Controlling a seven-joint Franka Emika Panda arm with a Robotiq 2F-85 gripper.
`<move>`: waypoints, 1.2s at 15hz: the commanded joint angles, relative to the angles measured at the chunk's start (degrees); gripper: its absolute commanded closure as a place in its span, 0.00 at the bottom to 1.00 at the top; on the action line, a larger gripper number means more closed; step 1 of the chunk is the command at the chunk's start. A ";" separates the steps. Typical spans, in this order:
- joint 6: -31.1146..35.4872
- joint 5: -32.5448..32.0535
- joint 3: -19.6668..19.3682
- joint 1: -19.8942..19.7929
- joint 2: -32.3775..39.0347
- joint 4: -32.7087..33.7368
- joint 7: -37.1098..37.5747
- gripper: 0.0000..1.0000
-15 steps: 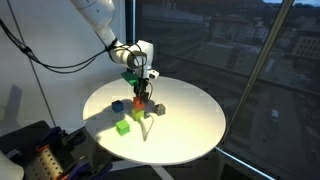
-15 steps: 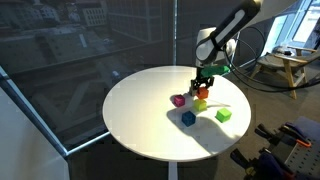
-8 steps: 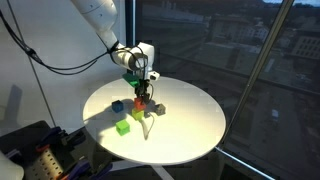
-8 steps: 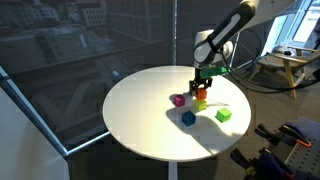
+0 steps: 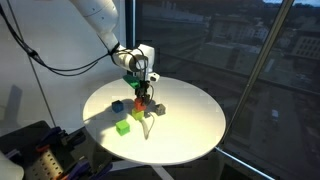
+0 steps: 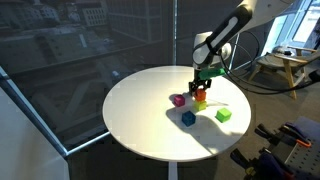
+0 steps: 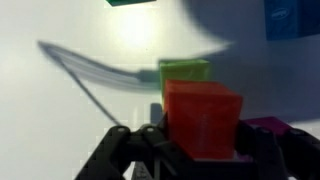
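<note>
My gripper (image 5: 143, 90) (image 6: 201, 86) hangs over a cluster of small blocks near the middle of the round white table (image 5: 190, 130) (image 6: 140, 120). In the wrist view its fingers (image 7: 203, 142) are shut on a red block (image 7: 203, 118) (image 6: 200, 94). A yellow-green block (image 7: 185, 72) (image 6: 201, 104) lies right below and behind the red one. I cannot tell whether the two touch. A magenta block (image 6: 179, 100) (image 7: 265, 125) lies beside them.
A blue block (image 5: 117, 104) (image 6: 188, 118) (image 7: 292, 18) and a green block (image 5: 123, 126) (image 6: 223, 115) lie a little apart from the cluster. Glass walls stand along one side of the table. A black cable hangs from the arm, and equipment stands on the floor nearby.
</note>
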 commanded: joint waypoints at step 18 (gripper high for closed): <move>-0.58 1.45 0.78 -0.72 -0.63 -0.66 -1.64 0.12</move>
